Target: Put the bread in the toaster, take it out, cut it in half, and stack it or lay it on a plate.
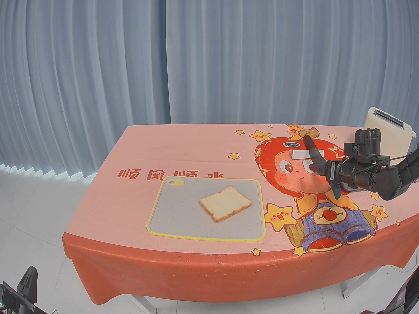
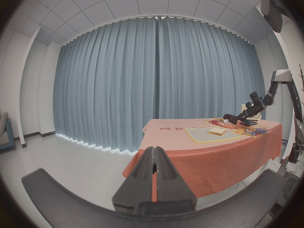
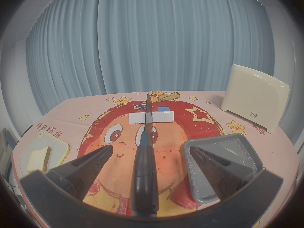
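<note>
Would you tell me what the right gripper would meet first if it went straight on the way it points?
Most likely the knife: its handle lies straight ahead between the open jaws of the right gripper, though depth is unclear.

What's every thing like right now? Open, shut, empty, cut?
Square white bread slice: uncut, flat on the yellow-rimmed grey cutting board.
Black-handled steel knife: lying down, not gripped.
Right gripper: open, straddling the knife.
Left gripper: shut, empty.
Cream plastic toaster: upright, no bread showing.
Grey plastic tray: empty.

The bread slice (image 1: 225,203) lies flat, seemingly uncut, on the cutting board (image 1: 174,214).
</note>
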Robot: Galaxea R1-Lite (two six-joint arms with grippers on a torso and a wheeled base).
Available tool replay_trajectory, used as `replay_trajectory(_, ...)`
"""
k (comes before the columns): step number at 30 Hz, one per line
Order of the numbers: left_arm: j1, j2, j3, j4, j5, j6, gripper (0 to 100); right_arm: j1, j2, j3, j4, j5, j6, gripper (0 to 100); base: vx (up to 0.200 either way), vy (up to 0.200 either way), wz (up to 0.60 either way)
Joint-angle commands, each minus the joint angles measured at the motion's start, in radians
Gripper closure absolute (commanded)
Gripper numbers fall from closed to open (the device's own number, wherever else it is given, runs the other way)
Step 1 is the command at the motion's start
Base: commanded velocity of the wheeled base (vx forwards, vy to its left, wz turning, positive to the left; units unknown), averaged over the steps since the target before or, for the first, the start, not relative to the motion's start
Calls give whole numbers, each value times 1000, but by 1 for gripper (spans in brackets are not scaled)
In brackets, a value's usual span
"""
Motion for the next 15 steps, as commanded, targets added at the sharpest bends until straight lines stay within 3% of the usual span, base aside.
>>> replay_trajectory(1,0,1,18,0,0,0,100,5,0,1,-2,14,-5,0,0,0,0)
replay_trajectory(15,0,1,18,0,0,0,100,5,8,1,-2,17,-5,0,0,0,0)
